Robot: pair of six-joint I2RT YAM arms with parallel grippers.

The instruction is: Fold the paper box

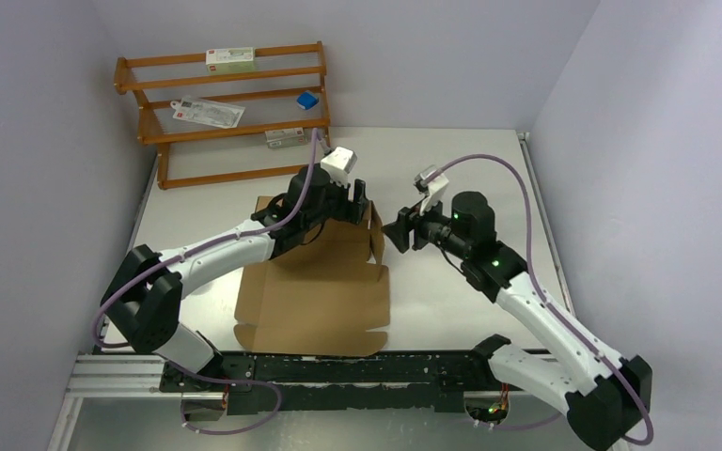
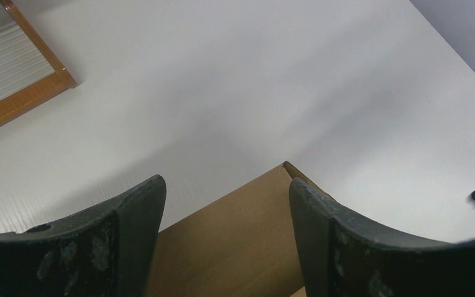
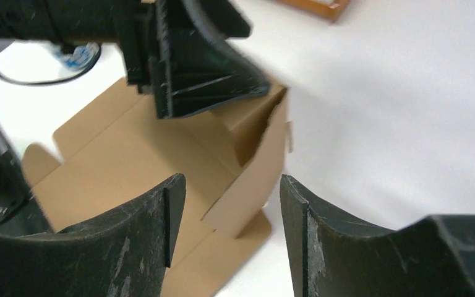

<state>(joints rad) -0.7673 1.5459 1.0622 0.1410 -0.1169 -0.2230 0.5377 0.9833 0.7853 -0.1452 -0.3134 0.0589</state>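
Looking at the top view: paper box (image 1: 315,291) lies mid-table (image 1: 451,160), mostly a flat brown sheet, near edge just beside the black rail at the arm bases. Its right side flap stands upright at the far right corner. The left forearm covers the far left part of the sheet, so the flaps there can't be made out.

Left gripper (image 1: 357,202) sits over that raised far right corner. Jaws are spread wide. The left wrist view shows only a brown cardboard corner between the fingers (image 2: 130,216), the rest cut off by the frame. Can't tell if either finger touches the cardboard; no grip visible.

Right gripper (image 1: 402,230) is just beside the upright flap, on its right, apart from it. Jaws are released and hold nothing. The right wrist view is motion-blurred: flap edge and folded corner readable, slits and tabs not.

Wooden rack (image 1: 226,94) stands at the far left with white cartons (image 1: 230,59) and a small blue item (image 1: 307,100); print too small to read.
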